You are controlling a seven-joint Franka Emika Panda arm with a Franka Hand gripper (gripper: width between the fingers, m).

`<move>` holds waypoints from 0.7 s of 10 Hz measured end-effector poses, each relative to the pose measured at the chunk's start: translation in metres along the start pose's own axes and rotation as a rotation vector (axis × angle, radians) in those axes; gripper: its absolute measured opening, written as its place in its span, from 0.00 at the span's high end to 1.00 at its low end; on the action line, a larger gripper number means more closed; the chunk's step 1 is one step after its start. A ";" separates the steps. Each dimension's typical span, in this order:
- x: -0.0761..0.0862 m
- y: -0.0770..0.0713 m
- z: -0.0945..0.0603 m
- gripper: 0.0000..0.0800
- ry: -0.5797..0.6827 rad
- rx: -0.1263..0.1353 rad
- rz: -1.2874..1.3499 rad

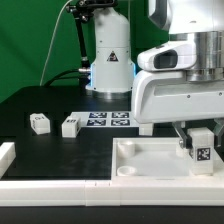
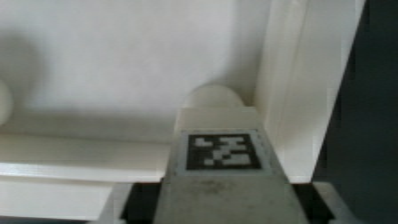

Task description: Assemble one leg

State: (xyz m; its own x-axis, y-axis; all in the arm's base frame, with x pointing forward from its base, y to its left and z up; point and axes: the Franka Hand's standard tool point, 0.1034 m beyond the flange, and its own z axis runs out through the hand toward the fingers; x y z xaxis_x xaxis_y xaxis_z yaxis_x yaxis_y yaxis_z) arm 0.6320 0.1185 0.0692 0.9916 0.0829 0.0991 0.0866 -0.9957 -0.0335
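Observation:
My gripper (image 1: 200,138) is shut on a leg (image 1: 200,150), a small white block with a black-and-white tag, and holds it upright over the right end of the large white tray (image 1: 135,166). In the wrist view the leg (image 2: 222,165) runs between my dark fingers (image 2: 146,205), its tagged end pointing at a round corner socket (image 2: 217,96) of the tray (image 2: 125,70). Whether the leg touches the socket I cannot tell. Two more legs (image 1: 39,123) (image 1: 70,126) lie on the black table at the exterior view's left.
The marker board (image 1: 105,119) lies behind the tray, in front of the arm's white base (image 1: 108,60). A white rail (image 1: 8,155) lies at the exterior view's left edge, and another white strip (image 1: 60,186) runs along the front.

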 end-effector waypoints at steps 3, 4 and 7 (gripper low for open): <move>0.000 0.004 0.000 0.64 -0.005 0.034 0.456; 0.000 0.003 0.001 0.64 -0.003 0.034 0.613; 0.000 0.002 0.001 0.64 -0.011 0.048 1.049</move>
State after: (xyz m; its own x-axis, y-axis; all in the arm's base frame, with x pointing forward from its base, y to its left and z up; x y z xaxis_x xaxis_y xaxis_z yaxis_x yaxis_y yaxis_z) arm 0.6320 0.1161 0.0679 0.5726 -0.8198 -0.0118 -0.8130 -0.5659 -0.1367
